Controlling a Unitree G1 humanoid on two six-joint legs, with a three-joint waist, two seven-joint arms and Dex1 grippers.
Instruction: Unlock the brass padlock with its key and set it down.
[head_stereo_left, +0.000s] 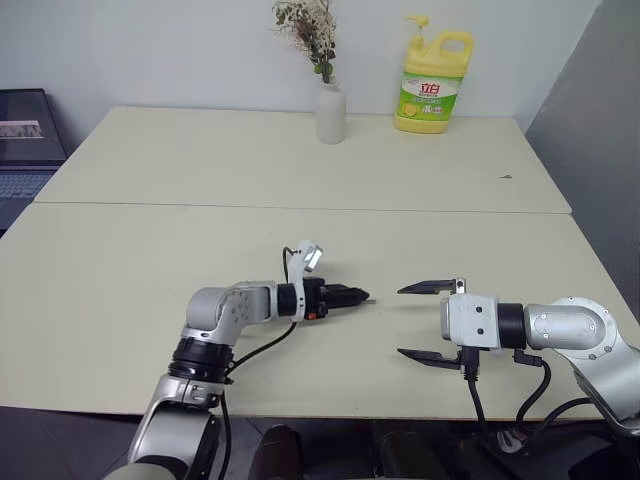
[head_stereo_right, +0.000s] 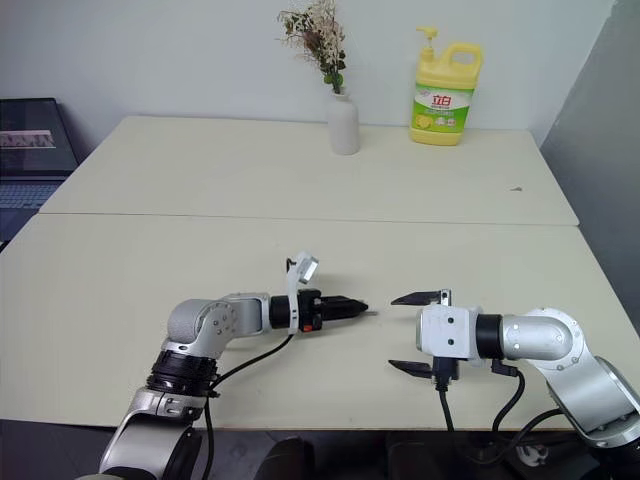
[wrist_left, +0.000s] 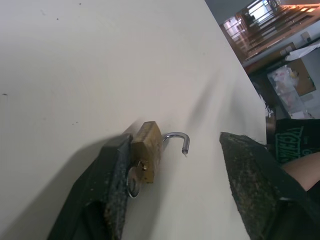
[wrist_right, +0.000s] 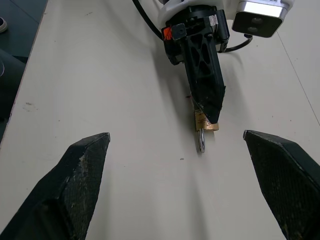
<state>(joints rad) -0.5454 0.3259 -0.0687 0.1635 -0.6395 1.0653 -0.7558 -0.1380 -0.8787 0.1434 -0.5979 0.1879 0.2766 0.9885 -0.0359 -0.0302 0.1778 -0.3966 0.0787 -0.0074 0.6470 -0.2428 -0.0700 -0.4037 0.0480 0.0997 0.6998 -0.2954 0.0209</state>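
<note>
Resting unlocked on the table (head_stereo_left: 150, 260), key in, brass padlock (wrist_left: 147, 150) touches one finger of the spread left gripper (wrist_left: 175, 165); right gripper (head_stereo_left: 425, 322), at three o'clock, gapes empty; withdrawal next.

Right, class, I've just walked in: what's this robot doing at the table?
The left gripper has its fingers apart around a brass padlock lying on the cream table. The padlock's shackle is swung open and a key sits in its base, so it is unlocked and being set down. The right gripper hovers open nearby, holding nothing.
</note>
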